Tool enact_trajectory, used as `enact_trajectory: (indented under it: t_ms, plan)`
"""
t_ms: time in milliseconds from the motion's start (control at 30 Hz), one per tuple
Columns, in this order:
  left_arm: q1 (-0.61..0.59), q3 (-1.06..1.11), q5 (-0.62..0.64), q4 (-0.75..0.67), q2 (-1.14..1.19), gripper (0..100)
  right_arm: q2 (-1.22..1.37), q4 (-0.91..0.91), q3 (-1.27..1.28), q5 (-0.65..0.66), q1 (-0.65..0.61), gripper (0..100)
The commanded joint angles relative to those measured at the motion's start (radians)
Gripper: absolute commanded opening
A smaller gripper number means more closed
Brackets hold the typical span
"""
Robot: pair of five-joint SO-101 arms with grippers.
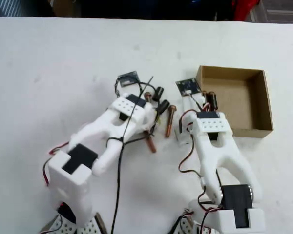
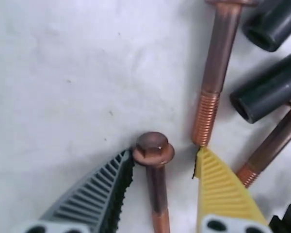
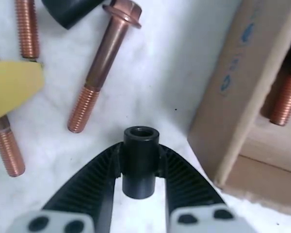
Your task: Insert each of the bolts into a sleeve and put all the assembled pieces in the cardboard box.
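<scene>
My right gripper (image 3: 139, 153) clamps a black cylindrical sleeve (image 3: 139, 170) beside the brown cardboard box (image 3: 242, 87) | left gripper (image 2: 165, 158) spread astride a copper-coloured flanged bolt (image 2: 154, 147) on the surface (image 2: 63, 73) | bolt judged stiff, slick; I'd grip mid-shank.

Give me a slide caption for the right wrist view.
Right gripper clamps a black sleeve beside the cardboard box, loose copper bolts lying on the white table.

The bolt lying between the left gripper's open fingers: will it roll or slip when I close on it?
The bolt looks like solid metal, so probably stiff and heavy for its size. Its round shank may roll on the table, though the flanged head should limit that. The smooth shank might slip between the left gripper's ribbed fingers.
</scene>
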Motion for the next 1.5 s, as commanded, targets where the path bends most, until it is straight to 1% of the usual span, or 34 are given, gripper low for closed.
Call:
enact_trajectory:
  t_ms: [0, 100, 167, 267, 300, 433, 667, 767, 867, 933, 1100, 1200, 1300, 1467]
  plan:
    - [0.035, 0.003, 0.009, 0.026, -0.005, 23, -0.013, -0.005, -0.003, 0.002, 0.004, 1.6]
    - [0.038, -0.006, 0.009, 0.058, -0.008, 22, -0.013, -0.005, -0.003, 0.002, 0.004, 1.6]
    - [0.038, -0.006, 0.009, 0.061, -0.008, 16, -0.013, -0.005, -0.003, 0.002, 0.004, 1.6]
    - [0.030, -0.012, 0.005, 0.060, -0.008, 3, -0.013, -0.005, -0.003, 0.002, 0.004, 1.6]
    - [0.030, -0.025, 0.005, 0.068, -0.005, 2, -0.013, -0.005, -0.003, 0.002, 0.004, 1.6]
    - [0.030, -0.029, 0.003, 0.068, -0.001, 5, -0.013, -0.005, -0.003, 0.002, 0.004, 1.6]
    - [0.028, -0.029, 0.000, 0.068, 0.001, 5, -0.013, -0.005, -0.003, 0.002, 0.004, 1.6]
    - [0.005, -0.029, 0.000, 0.069, 0.001, 5, -0.013, -0.005, -0.003, 0.002, 0.005, 1.6]
    - [-0.018, -0.038, -0.003, 0.110, 0.001, 5, -0.013, -0.005, -0.003, 0.002, 0.005, 1.6]
    - [-0.024, -0.038, -0.063, 0.133, -0.004, 5, -0.013, -0.005, -0.003, 0.002, 0.005, 1.6]
    - [-0.022, -0.040, -0.331, 0.176, -0.008, 4, -0.013, -0.005, -0.003, 0.002, 0.005, 1.6]
    - [-0.024, -0.038, -0.448, 0.186, -0.008, 4, -0.013, -0.005, -0.003, 0.002, 0.005, 1.6]
    - [-0.027, -0.038, -0.502, 0.213, -0.008, 4, -0.013, -0.005, -0.003, 0.002, 0.005, 1.6]
    - [-0.027, -0.041, -0.506, 0.279, -0.012, 4, -0.013, -0.005, -0.003, 0.002, 0.005, 1.6]
